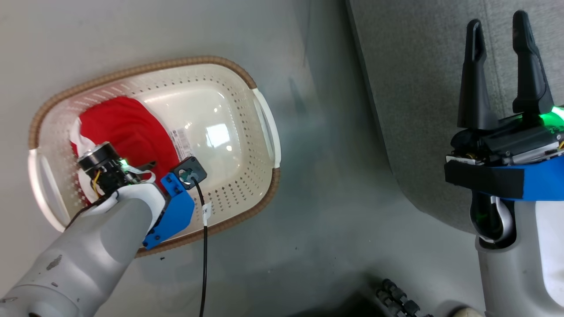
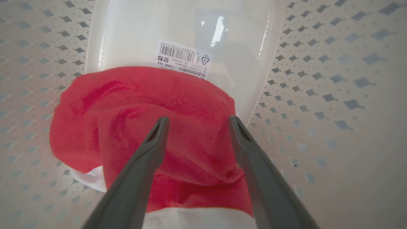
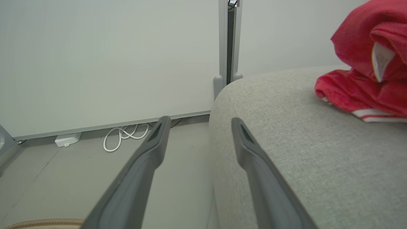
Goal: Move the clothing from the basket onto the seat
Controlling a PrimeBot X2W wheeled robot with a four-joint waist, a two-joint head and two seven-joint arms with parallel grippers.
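One soft bright red fabric garment [image 2: 152, 105] with white trim lies in the cream-white oval perforated plastic basket [image 1: 185, 59], against its left end wall, overlapping the paper label [image 2: 184, 58]. Left gripper [image 2: 197, 122] hangs over it, fingers spread, empty. Right gripper [image 3: 199, 122], fingers likewise spread and empty, sits at the rounded edge of the grey upholstered seat [image 3: 302, 143], which bears a second red garment [image 3: 359, 92].
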